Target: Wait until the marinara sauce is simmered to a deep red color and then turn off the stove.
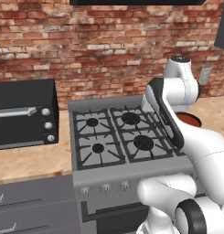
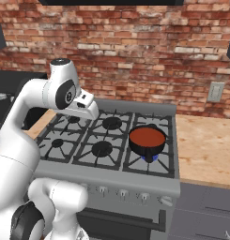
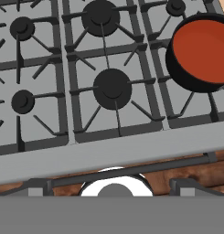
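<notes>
Watching the marinara sauce point(image 2: 147, 136) sit in its black pan point(image 2: 147, 143) on the stove's point(image 2: 107, 174) front right burner, I hold the gripper point(image 3: 114, 192) fully spread and empty above the grates. My worry is cutting the flame while the red is pale, or twisting a wrong knob point(image 2: 143, 196) in that unmarked row. I can read no writing anywhere.

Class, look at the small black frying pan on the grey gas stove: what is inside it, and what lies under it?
Smooth red marinara sauce fills the black frying pan. A blue flame shows beneath; the burner itself is covered by the pan.
</notes>
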